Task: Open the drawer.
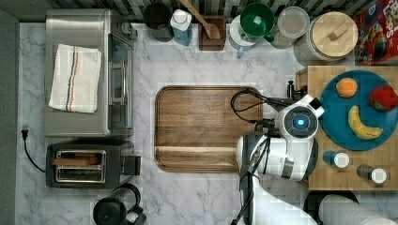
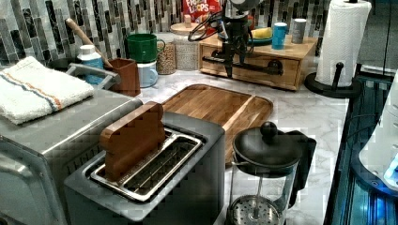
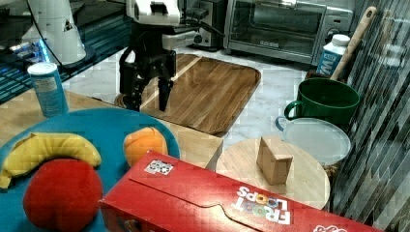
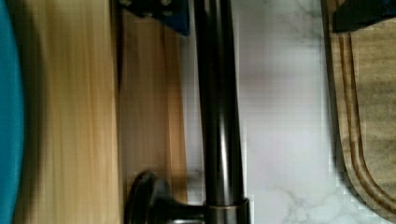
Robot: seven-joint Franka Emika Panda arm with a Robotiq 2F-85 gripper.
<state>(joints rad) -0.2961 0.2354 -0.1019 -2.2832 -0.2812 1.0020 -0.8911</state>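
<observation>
The drawer is light bamboo, set in the front of a wooden box under a teal plate. A long black bar handle runs across its front. My gripper hangs straight down at this handle, open. In the wrist view the bar handle runs between my two fingertips, and a strip of the drawer lies beside the box top. In the right view my gripper stands at the box's front edge with its fingers apart. How far out the drawer stands I cannot tell.
A darker round-cornered wooden tray lies on the marble counter just in front of the drawer. Two shakers stand on the box top beside the plate of fruit. A paper towel roll stands at the left view's right of the box.
</observation>
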